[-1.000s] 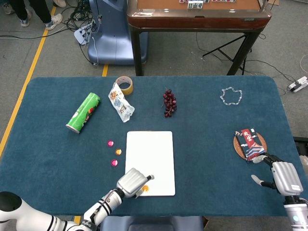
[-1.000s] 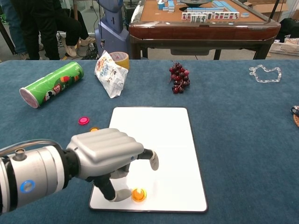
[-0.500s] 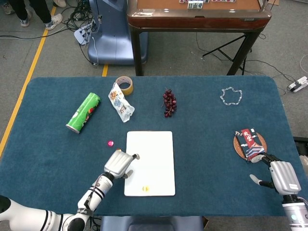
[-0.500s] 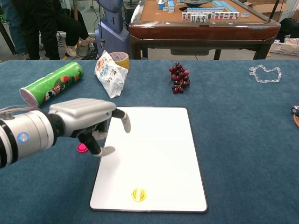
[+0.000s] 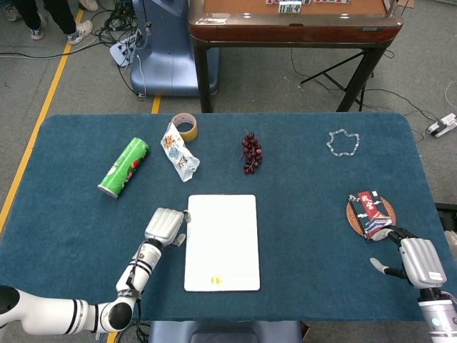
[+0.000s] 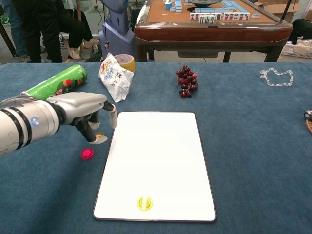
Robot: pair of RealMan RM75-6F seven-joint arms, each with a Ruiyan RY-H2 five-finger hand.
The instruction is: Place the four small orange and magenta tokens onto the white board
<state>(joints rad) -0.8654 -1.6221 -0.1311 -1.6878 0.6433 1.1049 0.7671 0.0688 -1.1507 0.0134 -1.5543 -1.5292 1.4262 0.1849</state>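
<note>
round orange token, flat white board

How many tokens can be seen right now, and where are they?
3. One orange token lies on the white board near its front edge; a magenta token and another orange token lie on the cloth under the left hand. The fourth may be hidden beneath it.

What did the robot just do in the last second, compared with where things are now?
The left hand let go of an orange token near the white board's front edge, then drew back and left, off the board. It now hovers over another orange token on the cloth, beside a magenta token. The right hand, green can and grapes stayed put.
</note>
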